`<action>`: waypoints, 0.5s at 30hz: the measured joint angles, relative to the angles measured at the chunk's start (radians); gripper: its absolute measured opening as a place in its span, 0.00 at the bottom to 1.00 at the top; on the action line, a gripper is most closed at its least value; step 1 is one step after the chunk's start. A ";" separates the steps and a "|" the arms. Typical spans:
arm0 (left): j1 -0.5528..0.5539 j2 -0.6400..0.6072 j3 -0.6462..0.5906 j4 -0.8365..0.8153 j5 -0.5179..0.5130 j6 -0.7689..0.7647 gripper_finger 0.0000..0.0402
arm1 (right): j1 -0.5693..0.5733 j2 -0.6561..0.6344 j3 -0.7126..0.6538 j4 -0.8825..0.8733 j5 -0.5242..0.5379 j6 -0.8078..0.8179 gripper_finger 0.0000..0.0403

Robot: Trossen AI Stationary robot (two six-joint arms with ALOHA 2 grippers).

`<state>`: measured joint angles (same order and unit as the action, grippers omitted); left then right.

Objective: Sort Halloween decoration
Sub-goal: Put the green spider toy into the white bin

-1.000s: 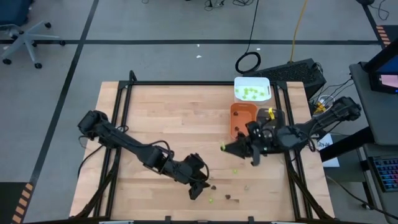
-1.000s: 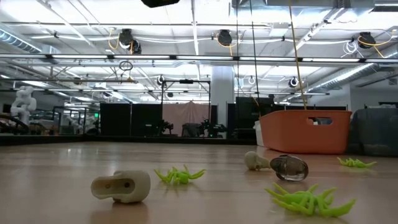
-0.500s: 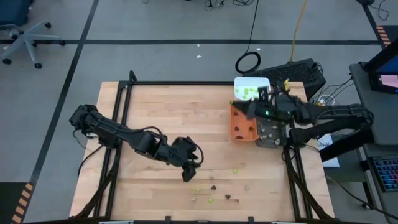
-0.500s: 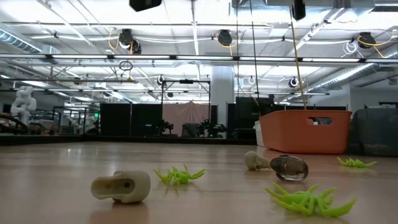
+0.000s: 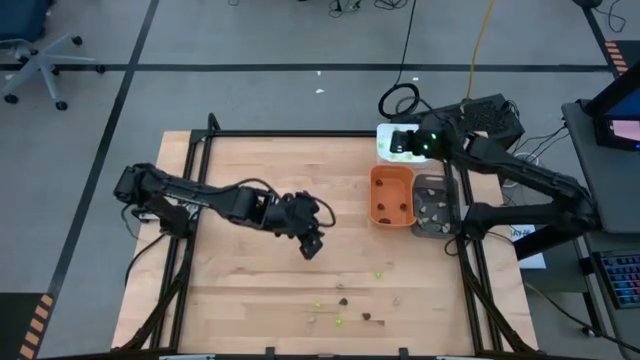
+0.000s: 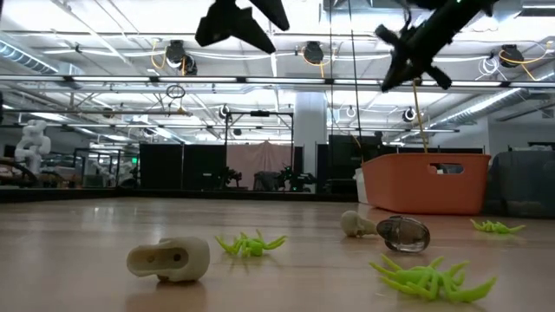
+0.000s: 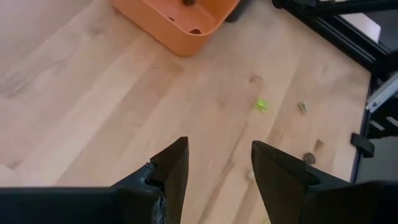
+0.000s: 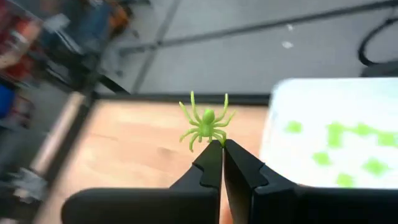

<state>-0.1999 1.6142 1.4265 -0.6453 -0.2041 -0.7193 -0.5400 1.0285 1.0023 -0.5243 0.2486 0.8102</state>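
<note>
My right gripper [image 8: 221,144] is shut on a lime-green spider [image 8: 206,121], one piece of the Halloween decoration. It hovers at the white tray [image 5: 420,131], which holds several green pieces [image 8: 336,134]. My left gripper [image 5: 312,243] hangs open above the middle of the table with nothing between its fingers [image 7: 177,168]. Loose green [image 5: 378,273], brown [image 5: 342,300] and beige [image 5: 397,299] pieces lie on the wood near the front edge. In the low view a beige piece [image 6: 169,260] and green spiders [image 6: 250,244] rest on the tabletop. My right gripper pinches the spider by its rear end [image 8: 216,138], only at the very ends of the two fingers. The fingers come from the table's right side, slanting a little downward. The spider is lifted clear, its body and legs sticking out beyond the fingertips.
An orange tray [image 5: 392,195] and a grey tray [image 5: 435,205] stand side by side at the right, just in front of the white tray. A black frame [image 5: 300,133] borders the table. Bare wood lies at the table's left and far parts.
My right gripper has swung from the table's right middle toward the far edge to the white tray, turning as it went and keeping the green spider. My left gripper has drawn back from the loose pieces near the front edge toward the table's middle, still open.
</note>
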 joint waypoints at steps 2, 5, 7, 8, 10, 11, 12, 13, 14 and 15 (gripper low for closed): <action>0.021 0.000 0.000 -0.001 0.016 -0.003 0.44 | -0.062 0.039 0.000 -0.004 -0.063 -0.042 0.00; 0.045 0.000 0.000 0.000 0.021 -0.005 0.44 | -0.149 0.114 0.000 -0.008 -0.150 -0.091 0.00; 0.055 0.000 0.000 0.000 0.023 -0.005 0.44 | -0.194 0.171 0.000 -0.013 -0.174 -0.117 0.00; 0.060 0.000 0.000 0.000 0.024 -0.005 0.44 | -0.214 0.197 0.000 -0.015 -0.174 -0.127 0.00; 0.066 0.000 0.000 0.000 0.029 -0.005 0.44 | -0.248 0.246 0.000 -0.015 -0.175 -0.146 0.00; 0.068 0.000 0.000 0.000 0.035 -0.005 0.44 | -0.261 0.268 0.000 -0.015 -0.176 -0.152 0.00; 0.070 0.000 0.000 0.000 0.043 -0.006 0.44 | -0.273 0.289 0.000 -0.015 -0.179 -0.157 0.00; 0.070 0.000 0.000 0.000 0.045 -0.006 0.44 | -0.284 0.307 0.000 -0.015 -0.190 -0.165 0.00; 0.070 0.000 0.000 0.000 0.046 -0.006 0.44 | -0.293 0.324 0.000 -0.015 -0.199 -0.169 0.00; 0.070 0.000 0.000 0.000 0.047 -0.008 0.44 | -0.301 0.340 0.000 -0.015 -0.200 -0.171 0.00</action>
<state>-0.1303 1.6142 1.4265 -0.6456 -0.1574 -0.7268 -0.8407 1.3686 1.0027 -0.5393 0.0490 0.6395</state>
